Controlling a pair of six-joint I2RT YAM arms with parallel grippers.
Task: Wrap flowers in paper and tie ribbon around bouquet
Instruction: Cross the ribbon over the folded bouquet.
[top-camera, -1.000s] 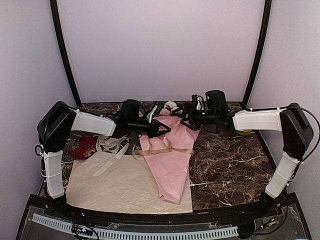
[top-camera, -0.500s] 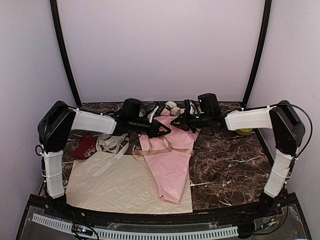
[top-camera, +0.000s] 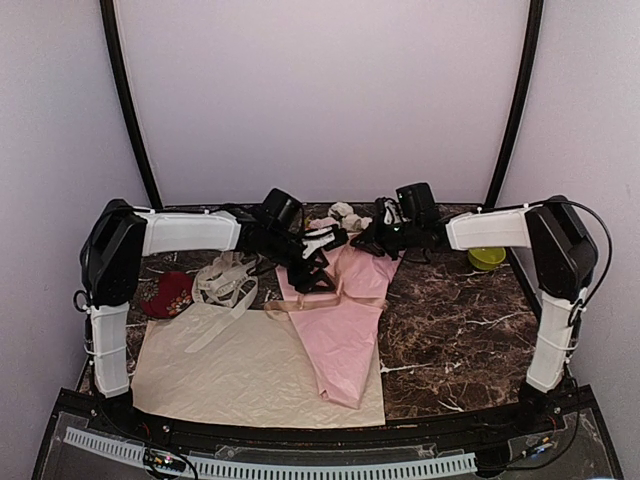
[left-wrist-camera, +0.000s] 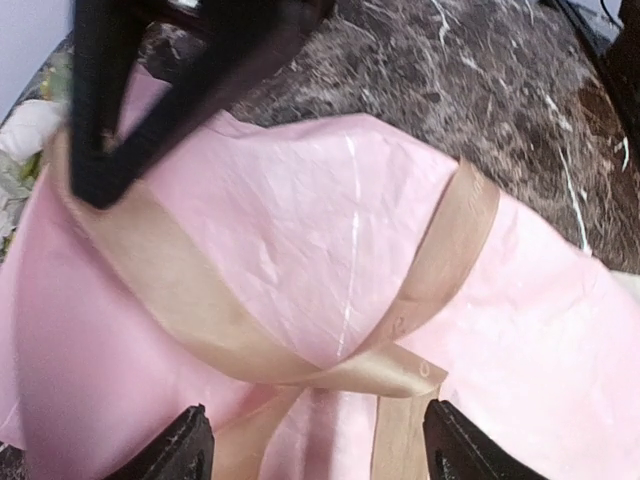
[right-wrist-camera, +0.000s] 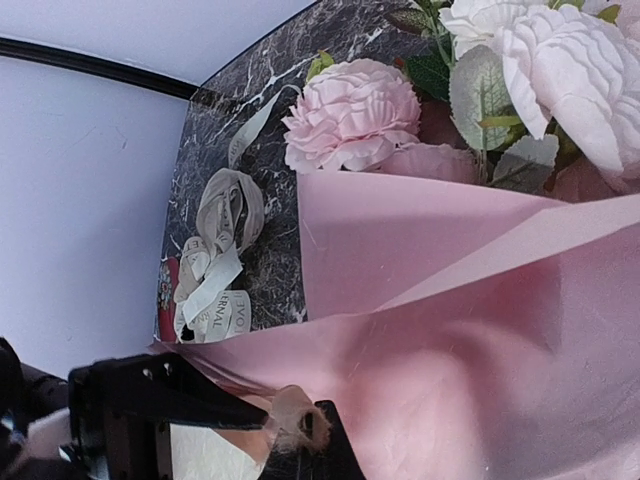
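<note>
- the bouquet (top-camera: 340, 330) lies on the dark marble table (top-camera: 455, 320), narrow tip toward the arm bases and wide end toward the far wall. its lower part overlaps a pale cream sheet (top-camera: 220, 375).
- the flowers (right-wrist-camera: 350, 115), pink and cream roses with green leaves, stick out of the pink paper (right-wrist-camera: 450, 340) at the wide end.
- the ribbon (left-wrist-camera: 190, 300), tan satin, lies across the upper half of the cone. two runs of it cross loosely on the paper, and no tight knot is visible.
- left gripper (left-wrist-camera: 318, 450): the fingers stand wide apart just above the crossing of the ribbon, with nothing held between them. whether they touch the paper cannot be told.
- right gripper (right-wrist-camera: 300, 440): the fingers are pressed together and pinch a tan piece of the ribbon at the side of the cone, close to the flower heads.
- both grippers sit near each other over the wide half of the bouquet.
- a cream-white ribbon tangle (right-wrist-camera: 222, 250) lies on the table to the left of the bouquet, apart from it, with a dark red item (top-camera: 168, 295) further left.
- a yellow-green bowl (top-camera: 487, 258) stands at the far right of the table.
</note>
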